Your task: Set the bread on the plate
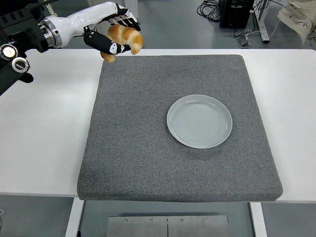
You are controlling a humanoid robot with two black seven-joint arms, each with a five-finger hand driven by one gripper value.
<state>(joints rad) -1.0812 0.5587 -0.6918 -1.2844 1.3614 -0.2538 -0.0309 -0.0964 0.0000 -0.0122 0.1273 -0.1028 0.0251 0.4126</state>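
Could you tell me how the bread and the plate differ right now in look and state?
The bread is golden-brown and curved like a croissant; the plate is pale grey, round and flat. The bread is held up in the left hand, showing near the mat's far left corner, while the plate lies on the grey mat. The bread is gripped by fingers; the plate is untouched and empty. In the picture the bread looks smaller than the plate.
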